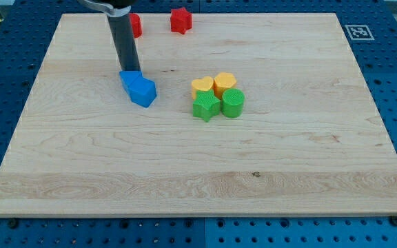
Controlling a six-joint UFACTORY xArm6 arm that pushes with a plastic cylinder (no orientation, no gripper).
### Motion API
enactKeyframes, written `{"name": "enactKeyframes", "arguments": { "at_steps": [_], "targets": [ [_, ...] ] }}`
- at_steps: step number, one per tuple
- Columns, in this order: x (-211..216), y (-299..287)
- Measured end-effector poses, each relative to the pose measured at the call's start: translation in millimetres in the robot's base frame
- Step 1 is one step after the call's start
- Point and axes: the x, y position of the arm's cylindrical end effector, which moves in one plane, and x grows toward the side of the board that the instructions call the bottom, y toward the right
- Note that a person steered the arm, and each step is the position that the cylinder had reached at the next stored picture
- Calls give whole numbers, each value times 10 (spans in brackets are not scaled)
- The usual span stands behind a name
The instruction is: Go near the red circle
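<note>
End effector rod (131, 71) half hides red circle (136, 25).

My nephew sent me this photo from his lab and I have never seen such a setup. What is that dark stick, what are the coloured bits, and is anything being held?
You are looking at one camera picture of a wooden board on a blue perforated table.

The dark stick is the end of a robot arm. It has no hand, so nothing is held; it only pushes things by sliding its lower end across the board. That tip is just above a blue block in the view, touching it or nearly so.

Near the view's top edge sits a red circle, partly hidden behind the rod, with a red star to its right. Near the middle is a tight cluster: a yellow heart, another yellow block, a green star and a green round block.
</note>
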Motion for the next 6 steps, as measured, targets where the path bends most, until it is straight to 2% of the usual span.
{"name": "enactKeyframes", "arguments": {
  "at_steps": [1,3,4,6],
  "targets": [
    [-332,-421],
    [-1527,-794],
    [-1671,-748],
    [-1464,-229]
  ]
}}
